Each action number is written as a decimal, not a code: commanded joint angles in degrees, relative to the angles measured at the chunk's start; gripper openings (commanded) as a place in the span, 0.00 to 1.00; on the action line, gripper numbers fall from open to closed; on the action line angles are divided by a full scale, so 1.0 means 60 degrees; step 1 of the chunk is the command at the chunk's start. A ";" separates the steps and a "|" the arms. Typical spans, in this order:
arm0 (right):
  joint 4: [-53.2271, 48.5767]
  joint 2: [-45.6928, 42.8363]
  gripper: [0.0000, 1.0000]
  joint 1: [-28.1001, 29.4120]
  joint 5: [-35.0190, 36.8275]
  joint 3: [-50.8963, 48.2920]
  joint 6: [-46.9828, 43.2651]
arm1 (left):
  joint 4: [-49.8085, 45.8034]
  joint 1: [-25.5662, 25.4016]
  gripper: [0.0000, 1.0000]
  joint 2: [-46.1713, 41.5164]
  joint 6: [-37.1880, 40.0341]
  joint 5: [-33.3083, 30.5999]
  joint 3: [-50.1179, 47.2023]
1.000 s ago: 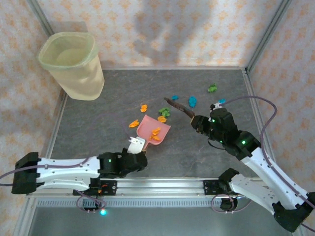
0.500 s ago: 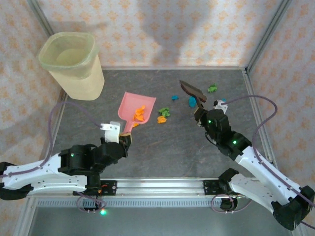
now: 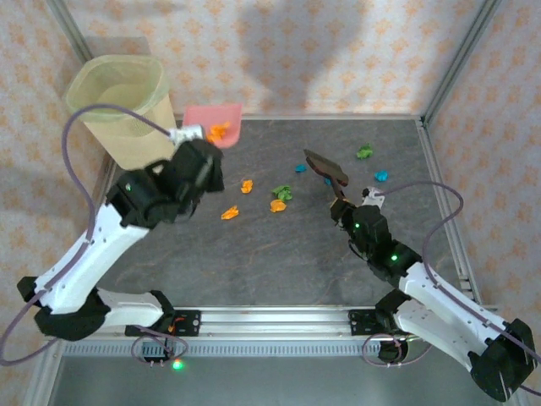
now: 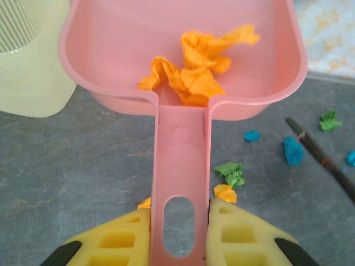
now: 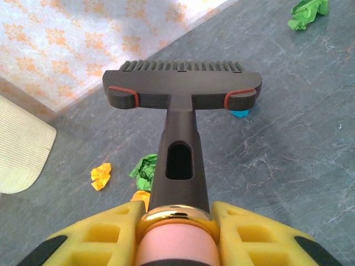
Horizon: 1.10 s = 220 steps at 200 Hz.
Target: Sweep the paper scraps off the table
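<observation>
Orange scraps (image 4: 197,69) in pan (image 4: 105,50), beyond L pincer (image 4: 179,224)

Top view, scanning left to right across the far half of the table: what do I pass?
yellow bin → pink dustpan → dark brush → green scrap → teal scrap

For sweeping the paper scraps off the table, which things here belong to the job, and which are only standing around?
Job:
small crumpled paper scraps, orange, green and teal
pink plastic dustpan in the left gripper
dark bristle brush in the right gripper
pale yellow-green bin
dark grey stone-patterned table

Just there:
orange-patterned wallpaper walls
aluminium frame rails
</observation>
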 commanded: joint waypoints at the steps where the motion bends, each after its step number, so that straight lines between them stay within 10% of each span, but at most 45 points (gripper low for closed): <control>1: 0.1169 -0.0038 0.00 -0.0023 0.0295 -0.0054 0.0108 | -0.1257 0.1279 0.00 0.0991 0.0464 0.1411 0.1904; 86: 0.1303 -0.0186 0.00 -0.0022 0.0366 -0.0219 0.0046 | -0.0510 0.6311 0.00 0.4241 -0.0847 0.5580 0.5956; 220: 0.1317 0.0118 0.00 -0.0014 0.0607 -0.0175 -0.0266 | 0.4423 0.8369 0.00 0.4830 -0.5747 0.7959 0.4328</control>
